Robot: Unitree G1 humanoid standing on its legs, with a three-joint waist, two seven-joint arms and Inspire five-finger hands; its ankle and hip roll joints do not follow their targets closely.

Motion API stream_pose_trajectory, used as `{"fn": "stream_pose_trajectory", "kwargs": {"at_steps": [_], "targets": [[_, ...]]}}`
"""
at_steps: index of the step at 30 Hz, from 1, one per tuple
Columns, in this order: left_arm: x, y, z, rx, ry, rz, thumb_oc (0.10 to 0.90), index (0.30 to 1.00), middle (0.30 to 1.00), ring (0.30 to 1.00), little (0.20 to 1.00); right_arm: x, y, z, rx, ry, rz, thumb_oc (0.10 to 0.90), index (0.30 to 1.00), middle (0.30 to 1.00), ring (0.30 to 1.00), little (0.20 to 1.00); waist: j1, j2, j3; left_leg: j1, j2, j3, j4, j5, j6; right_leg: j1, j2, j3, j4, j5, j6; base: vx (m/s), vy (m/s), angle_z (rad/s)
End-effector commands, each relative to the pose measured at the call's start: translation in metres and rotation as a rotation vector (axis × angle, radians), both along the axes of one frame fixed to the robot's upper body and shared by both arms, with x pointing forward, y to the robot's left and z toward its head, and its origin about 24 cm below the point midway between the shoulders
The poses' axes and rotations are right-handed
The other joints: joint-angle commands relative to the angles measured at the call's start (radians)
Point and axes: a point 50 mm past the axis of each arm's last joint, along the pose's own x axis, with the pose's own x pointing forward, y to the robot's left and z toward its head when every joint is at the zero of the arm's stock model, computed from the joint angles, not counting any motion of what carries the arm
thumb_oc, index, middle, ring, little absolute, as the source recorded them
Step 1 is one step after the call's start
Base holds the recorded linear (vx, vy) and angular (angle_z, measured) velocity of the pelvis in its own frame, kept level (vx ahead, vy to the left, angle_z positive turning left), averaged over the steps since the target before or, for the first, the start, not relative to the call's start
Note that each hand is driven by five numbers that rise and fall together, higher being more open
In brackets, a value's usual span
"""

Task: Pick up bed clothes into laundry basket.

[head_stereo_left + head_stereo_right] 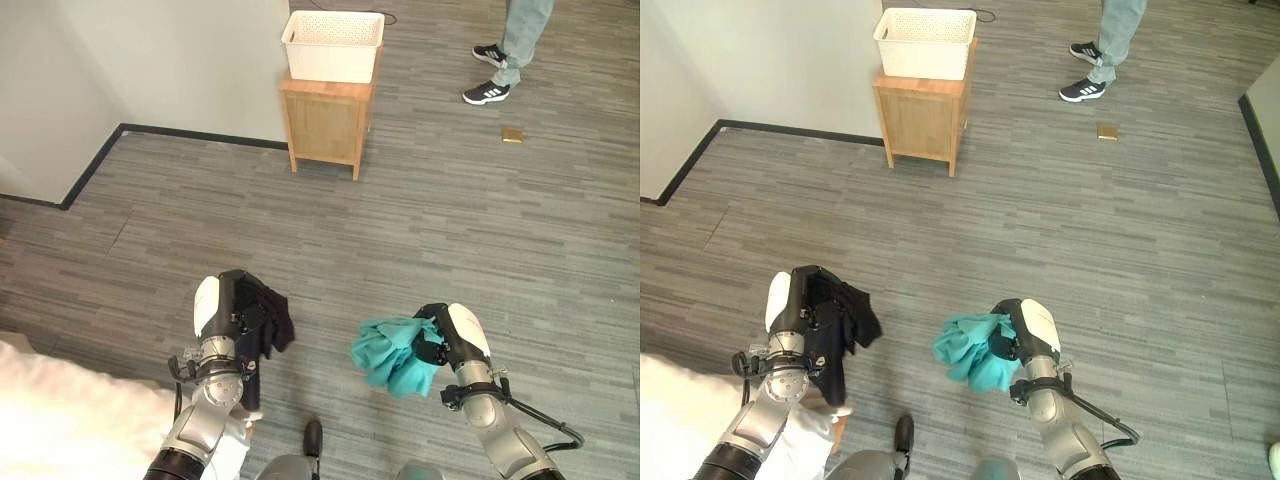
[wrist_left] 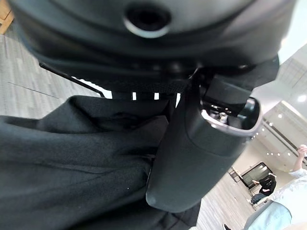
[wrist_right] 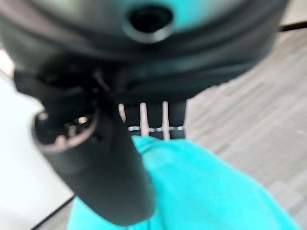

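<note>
Head views: left hand (image 1: 232, 310) over the grey floor (image 1: 420, 230), fingers curled round a black garment (image 1: 272, 318) that hangs from it clear of the floor. Right hand (image 1: 447, 338) also raised, closed on a bunched teal cloth (image 1: 392, 355); the two hands are well apart. White bedding (image 1: 60, 420) fills the near left corner, just beside the left arm. White basket (image 1: 333, 45) stands on a small wooden cabinet (image 1: 326, 122) against the far wall, well apart from both hands; nothing can be seen inside it from here. A person's legs and dark shoes (image 1: 490, 75) stand on the floor to the right of the basket. Small tan square (image 1: 512, 135) lies on the floor near those shoes.

Left wrist view: thumb (image 2: 201, 158) presses against the black garment (image 2: 72, 167), which is gathered under the palm; grip is closed on it.

Right wrist view: thumb (image 3: 96, 167) lies against the teal cloth (image 3: 201, 191), held close under the hand.
</note>
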Motion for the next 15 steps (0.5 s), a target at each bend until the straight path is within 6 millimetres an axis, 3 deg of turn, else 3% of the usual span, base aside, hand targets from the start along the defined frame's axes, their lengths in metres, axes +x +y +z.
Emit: {"fn": "stream_pose_trajectory", "kwargs": {"at_steps": [1, 2, 3, 4, 6, 7, 8, 9, 10, 11, 12, 13, 15], "targets": [[0.017, -0.011, 0.046, 0.049, -0.245, -0.086, 0.4, 0.3, 0.3, 0.3, 0.3, 0.027, 0.002, 0.051, -0.006, -0.278, 0.024, 0.4, 0.3, 0.3, 0.3, 0.3, -0.054, -0.095, -0.077, 0.149, -0.033, 0.056, -0.022, -0.148, -0.164, -0.063, 0.046, -0.05, -0.416, 0.243, 0.01, 0.7, -0.17, 1.1], [0.017, -0.009, 0.046, 0.058, -0.245, -0.078, 0.4, 0.3, 0.3, 0.3, 0.3, 0.029, 0.003, 0.054, -0.013, -0.29, 0.029, 0.4, 0.3, 0.3, 0.3, 0.3, -0.073, -0.099, -0.08, 0.187, -0.027, 0.038, -0.022, -0.18, -0.174, -0.091, 0.072, -0.082, -0.516, 0.282, 0.019, 0.52, -0.114, 0.86], [0.017, -0.008, 0.046, 0.058, -0.246, -0.075, 0.4, 0.3, 0.3, 0.3, 0.3, 0.029, 0.003, 0.054, -0.014, -0.29, 0.031, 0.4, 0.3, 0.3, 0.3, 0.3, -0.081, -0.085, -0.081, 0.191, -0.01, 0.033, -0.022, -0.191, -0.177, -0.068, 0.088, -0.095, -0.552, 0.295, 0.019, 0.74, -0.169, 1.04], [0.019, -0.003, 0.047, 0.084, -0.247, -0.058, 0.4, 0.3, 0.3, 0.3, 0.3, 0.03, 0.003, 0.057, -0.033, -0.305, 0.039, 0.4, 0.3, 0.3, 0.3, 0.3, -0.1, -0.095, -0.085, 0.26, 0.002, 0.008, -0.022, -0.232, -0.192, -0.144, 0.095, -0.132, -0.608, 0.342, 0.037, 0.74, -0.189, 1.02], [0.02, -0.003, 0.048, 0.087, -0.253, -0.054, 0.4, 0.3, 0.3, 0.3, 0.3, 0.029, 0.005, 0.058, -0.047, -0.308, 0.052, 0.4, 0.3, 0.3, 0.3, 0.3, -0.112, -0.08, -0.088, 0.3, 0.032, -0.019, -0.022, -0.238, -0.2, -0.151, 0.109, -0.123, -0.601, 0.351, 0.034, 0.67, -0.221, 0.9], [0.021, 0.0, 0.048, 0.099, -0.246, -0.068, 0.4, 0.3, 0.3, 0.3, 0.3, 0.033, -0.004, 0.106, 0.0, -0.467, 0.07, 0.4, 0.3, 0.3, 0.3, 0.3, -0.123, -0.091, -0.12, 0.333, 0.068, -0.047, 0.002, -0.169, -0.221, -0.097, 0.114, -0.081, -0.607, 0.365, -0.004, 0.42, -0.171, 0.85], [0.02, 0.0, 0.047, 0.1, -0.244, -0.069, 0.4, 0.3, 0.3, 0.3, 0.3, 0.032, -0.004, 0.105, 0.001, -0.465, 0.07, 0.4, 0.3, 0.3, 0.3, 0.3, -0.119, -0.082, -0.122, 0.34, 0.078, -0.041, 0.002, -0.179, -0.22, -0.09, 0.127, -0.079, -0.61, 0.354, -0.001, 0.78, -0.317, 0.93], [0.018, 0.003, 0.042, 0.1, -0.225, -0.054, 0.4, 0.3, 0.3, 0.3, 0.3, 0.016, -0.008, 0.103, 0.022, -0.454, 0.096, 0.4, 0.3, 0.3, 0.3, 0.3, -0.132, -0.068, -0.135, 0.282, 0.102, -0.016, 0.234, -0.055, -0.259, -0.012, 0.14, -0.041, -0.615, 0.354, -0.021, 0.57, -0.268, 0.38], [0.017, 0.005, 0.039, 0.102, -0.208, -0.047, 0.4, 0.3, 0.3, 0.3, 0.3, 0.012, -0.01, 0.102, 0.018, -0.445, 0.108, 0.4, 0.3, 0.3, 0.3, 0.3, -0.122, -0.082, -0.123, 0.197, 0.093, -0.009, 0.42, 0.068, -0.282, 0.04, 0.128, -0.041, -0.619, 0.35, -0.051, 0.72, -0.395, 0.22], [0.016, 0.007, 0.039, 0.097, -0.209, -0.044, 0.4, 0.3, 0.3, 0.3, 0.3, 0.011, -0.01, 0.102, 0.011, -0.441, 0.118, 0.4, 0.3, 0.3, 0.3, 0.3, -0.104, -0.092, -0.112, 0.121, 0.082, -0.012, 0.586, 0.113, -0.279, 0.087, 0.131, -0.036, -0.623, 0.325, -0.076, 0.57, -0.366, -0.05], [0.013, 0.01, 0.038, 0.092, -0.203, -0.041, 0.4, 0.3, 0.3, 0.3, 0.3, 0.012, -0.009, 0.102, 0.009, -0.436, 0.122, 0.4, 0.3, 0.3, 0.3, 0.3, -0.076, -0.1, -0.098, 0.053, 0.07, -0.007, 0.735, 0.113, -0.27, 0.141, 0.137, -0.021, -0.629, 0.291, -0.094, 0.39, -0.234, -0.31], [0.013, 0.01, 0.038, 0.093, -0.204, -0.042, 0.4, 0.3, 0.3, 0.3, 0.3, 0.012, -0.009, 0.102, 0.01, -0.437, 0.122, 0.4, 0.3, 0.3, 0.3, 0.3, -0.077, -0.105, -0.097, 0.044, 0.064, -0.009, 0.744, 0.116, -0.269, 0.138, 0.131, -0.021, -0.63, 0.296, -0.095, 0.35, -0.218, -0.49], [0.011, 0.012, 0.039, 0.071, -0.209, -0.032, 0.4, 0.3, 0.3, 0.3, 0.3, 0.016, -0.008, 0.105, -0.004, -0.442, 0.125, 0.4, 0.3, 0.3, 0.3, 0.3, -0.03, -0.131, -0.072, -0.098, 0.052, 0.053, 0.882, 0.049, -0.249, 0.207, 0.11, 0.0, -0.632, 0.256, -0.105, 0.42, -0.14, -0.63]]}}
